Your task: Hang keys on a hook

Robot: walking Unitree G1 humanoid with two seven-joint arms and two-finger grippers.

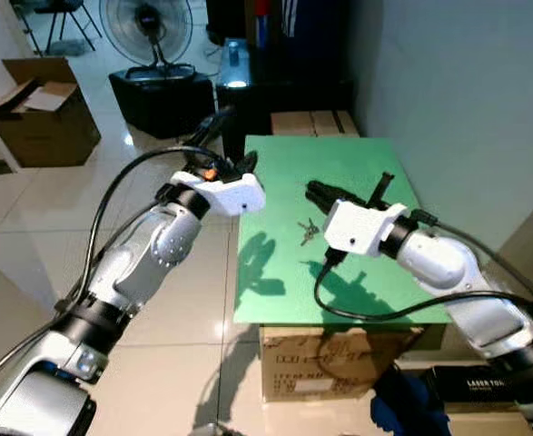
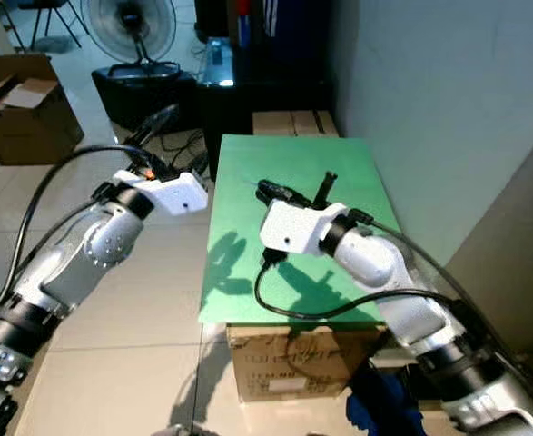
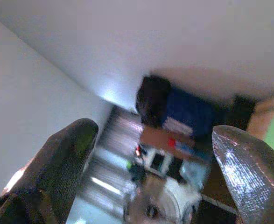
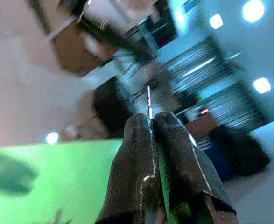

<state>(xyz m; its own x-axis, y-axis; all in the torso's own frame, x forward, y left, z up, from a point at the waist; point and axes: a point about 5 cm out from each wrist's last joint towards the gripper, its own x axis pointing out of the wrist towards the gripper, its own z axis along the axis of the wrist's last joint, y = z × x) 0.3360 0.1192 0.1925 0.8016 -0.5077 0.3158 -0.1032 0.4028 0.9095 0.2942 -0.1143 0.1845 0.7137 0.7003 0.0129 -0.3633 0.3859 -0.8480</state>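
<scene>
A small bunch of keys (image 1: 308, 231) lies on the green table top (image 1: 275, 291), near its middle. Well above and behind the keys hovers my right gripper (image 1: 316, 193), its fingers (image 4: 151, 140) pressed shut. A thin metal sliver (image 4: 148, 100) shows at their tips; I cannot tell if it is held. A short black post (image 1: 381, 189), part of that gripper, sticks out at the wrist. My left gripper (image 1: 239, 159) is raised at the table's left edge, open (image 3: 151, 154) with nothing between its fingers.
The green top rests on a cardboard box (image 1: 330, 363). A grey wall (image 1: 466, 109) runs along the right. Behind the table are brown boxes (image 1: 313, 123), a black cabinet (image 1: 248, 91) and a floor fan (image 1: 148, 23). An open carton (image 1: 41, 109) sits far left.
</scene>
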